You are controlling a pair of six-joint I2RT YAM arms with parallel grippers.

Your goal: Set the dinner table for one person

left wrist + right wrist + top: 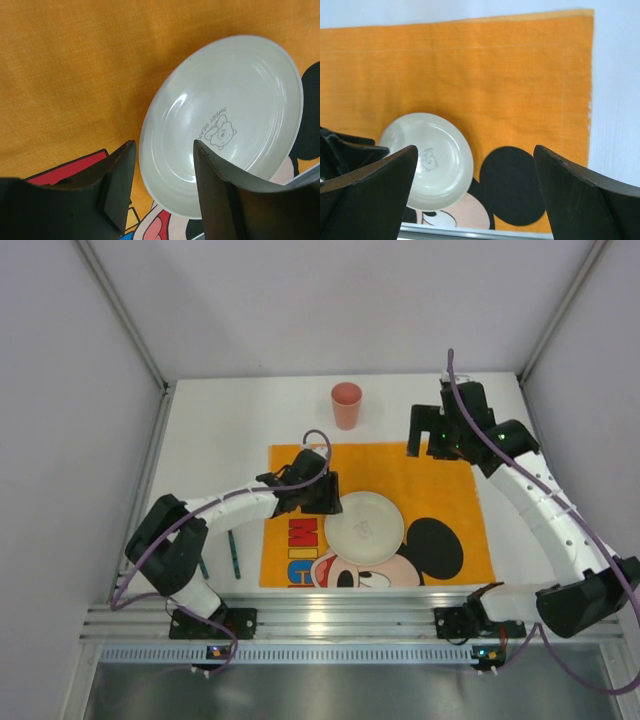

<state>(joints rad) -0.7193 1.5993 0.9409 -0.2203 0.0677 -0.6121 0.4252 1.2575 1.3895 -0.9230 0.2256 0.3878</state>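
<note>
left gripper (164, 147), jaws parted, sits at nine o'clock of the plate (235, 100), which lies flat on the mat (75, 75), anchoring the dinner table (220, 430) setting; right gripper (475, 150) hangs wide open at two o'clock.

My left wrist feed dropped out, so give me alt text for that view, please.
A white plate with a small bear print lies on the orange cloth mat, filling the right half of the view. The left gripper stands open at the bottom edge, with the plate's near rim showing in the gap between its two dark fingers.
</note>
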